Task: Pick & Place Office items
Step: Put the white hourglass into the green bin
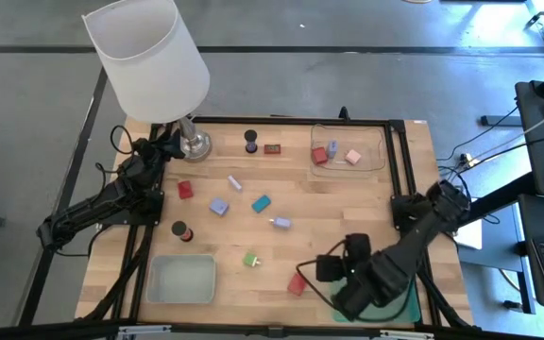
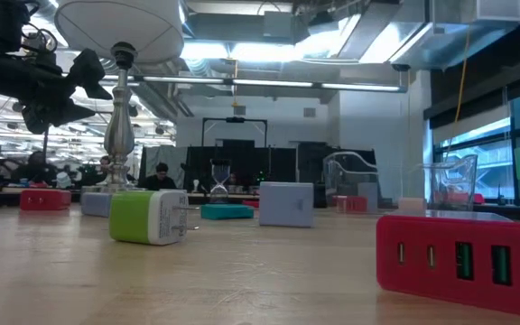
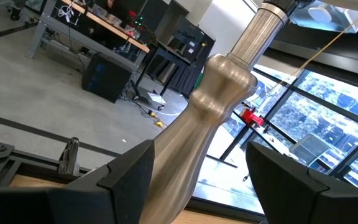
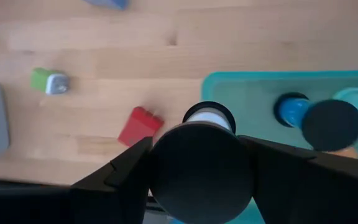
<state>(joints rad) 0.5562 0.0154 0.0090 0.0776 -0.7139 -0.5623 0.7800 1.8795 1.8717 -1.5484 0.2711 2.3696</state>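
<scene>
The right gripper [image 4: 197, 168] hangs over the near right corner of the counter [image 1: 348, 189], well above the green tray [image 4: 253, 99]. Its fingers [image 4: 120, 177] are clamped on a sand timer with dark end caps and a pale middle. It looks hard and round, so it could roll or slip if the squeeze is weak. Holding it across the middle, as now, seems the safe way. It looks light.

Inside the green tray there is already another sand timer with a blue middle [image 4: 291, 109] and dark end caps. So the held sand timer is probably going in next, and should be set down in a bare part of the tray.

Other office items are spread out on the counter. A red block [image 1: 297, 283] lies just beside the green tray. A small green plug [image 1: 251, 260] lies a bit farther in. A teal block [image 1: 261, 203] sits near the middle. These blocks are stiff with flat sides, so pinching two flat sides should work well.

The left gripper [image 3: 197, 186] is at the far left corner, with its fingers apart on either side of the lamp [image 1: 149, 57] stem. I cannot tell if they touch it
</scene>
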